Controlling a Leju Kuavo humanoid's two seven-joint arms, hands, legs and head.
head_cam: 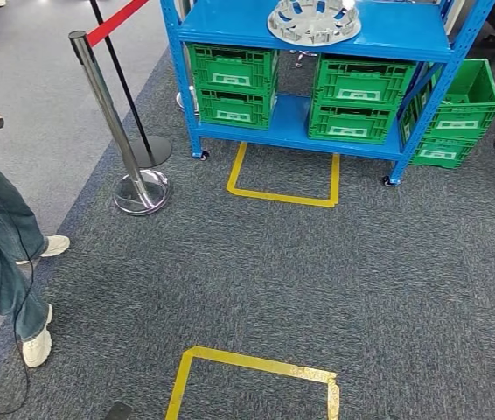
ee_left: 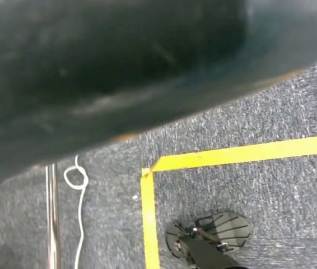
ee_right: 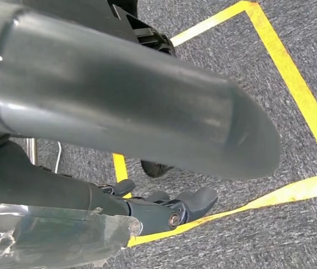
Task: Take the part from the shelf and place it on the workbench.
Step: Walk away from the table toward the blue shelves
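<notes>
A round silver part (head_cam: 313,21) sits atop the blue shelf (head_cam: 390,35) at twelve o'clock; the right hand (ee_right: 165,204) hangs empty, fingers loosely extended.

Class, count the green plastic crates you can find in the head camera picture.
6: two stacked on the shelf's left, two stacked on its right, two stacked on the floor beside the shelf. Others may be hidden.

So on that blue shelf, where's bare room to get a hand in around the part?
On the blue metal shelf, the top deck is bare to either side of the round silver slotted part. The lower deck is crowded with stacked green plastic crates, bar a gap between the two stacks.
</notes>
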